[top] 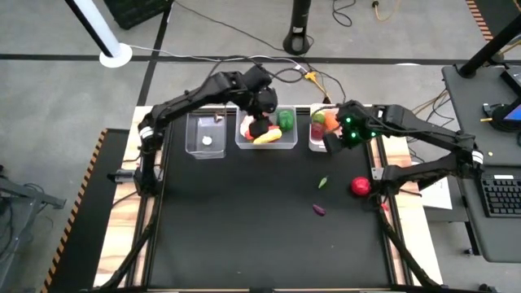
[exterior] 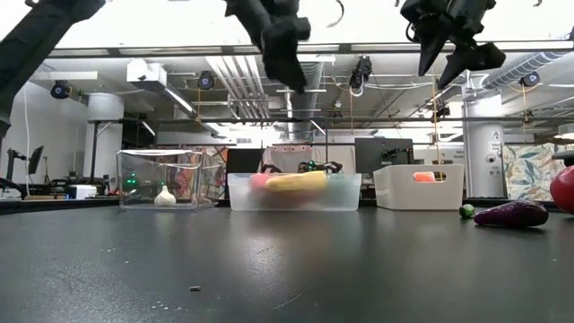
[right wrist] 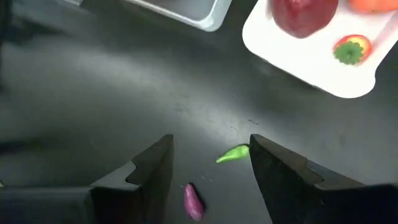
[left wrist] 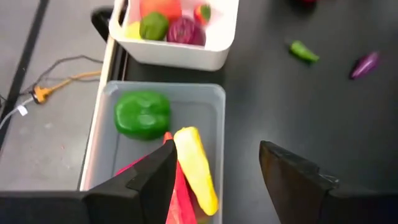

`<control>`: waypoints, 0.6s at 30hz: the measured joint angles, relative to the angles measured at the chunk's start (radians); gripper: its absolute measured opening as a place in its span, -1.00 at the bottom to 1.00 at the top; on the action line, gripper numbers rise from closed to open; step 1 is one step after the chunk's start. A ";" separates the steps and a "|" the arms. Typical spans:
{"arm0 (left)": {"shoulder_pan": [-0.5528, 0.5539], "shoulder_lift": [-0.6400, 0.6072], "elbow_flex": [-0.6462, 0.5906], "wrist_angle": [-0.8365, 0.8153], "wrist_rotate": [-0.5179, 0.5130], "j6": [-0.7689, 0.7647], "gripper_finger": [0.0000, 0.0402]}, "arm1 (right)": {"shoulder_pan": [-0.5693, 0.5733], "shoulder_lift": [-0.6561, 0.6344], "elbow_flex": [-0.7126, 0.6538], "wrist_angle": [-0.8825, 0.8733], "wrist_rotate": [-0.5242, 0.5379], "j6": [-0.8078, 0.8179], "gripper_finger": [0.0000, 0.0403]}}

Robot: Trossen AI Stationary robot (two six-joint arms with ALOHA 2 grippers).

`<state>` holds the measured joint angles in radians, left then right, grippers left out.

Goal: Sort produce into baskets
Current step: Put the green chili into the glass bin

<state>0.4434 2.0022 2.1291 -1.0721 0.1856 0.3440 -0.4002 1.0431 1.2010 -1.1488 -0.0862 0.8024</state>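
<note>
Baskets stand in a row along the far edge of the black worktop [top: 244,212]. The narrow clear bin [top: 206,135] sits nearest the far left corner and holds one white garlic bulb [exterior: 165,196]. The wider clear bin [top: 266,136] is in the middle, with a green pepper [left wrist: 142,114], a yellow squash [left wrist: 196,168] and a red pepper [left wrist: 179,198] lying in it, the squash touching the red pepper. The opaque white bin [exterior: 419,187] stands toward the far right corner; in it are a purple-red onion [left wrist: 188,30], a small green fruit [left wrist: 153,25], an orange piece [left wrist: 160,7] and a strawberry [right wrist: 352,49].

The left gripper [left wrist: 214,177] hangs above the wider clear bin, fingers spread apart and empty. The right gripper [right wrist: 210,168] hovers over the worktop just in front of the white bin, also spread wide and holding nothing.

Loose on the worktop near its right edge lie a small green chili [top: 323,183], a purple eggplant [top: 319,210] closer to the front, and a red apple [top: 361,186] beside the right edge. All three are apart from one another and from both grippers.
</note>
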 joint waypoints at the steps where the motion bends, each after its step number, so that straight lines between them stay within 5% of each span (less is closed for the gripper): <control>1: -0.004 -0.019 -0.003 0.000 0.000 -0.011 0.04 | 0.013 0.000 -0.007 0.000 0.008 0.002 0.02; 11: -0.104 -0.167 -0.012 0.001 -0.006 -0.134 -0.01 | 0.095 0.000 -0.142 0.005 0.020 0.092 0.31; 18: -0.204 -0.213 -0.013 0.004 -0.037 -0.183 -0.02 | 0.154 0.004 -0.264 0.117 0.022 0.181 0.35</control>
<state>0.2390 1.7888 2.1160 -1.0683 0.1485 0.1605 -0.2463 1.0473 0.9366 -1.0317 -0.0639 0.9839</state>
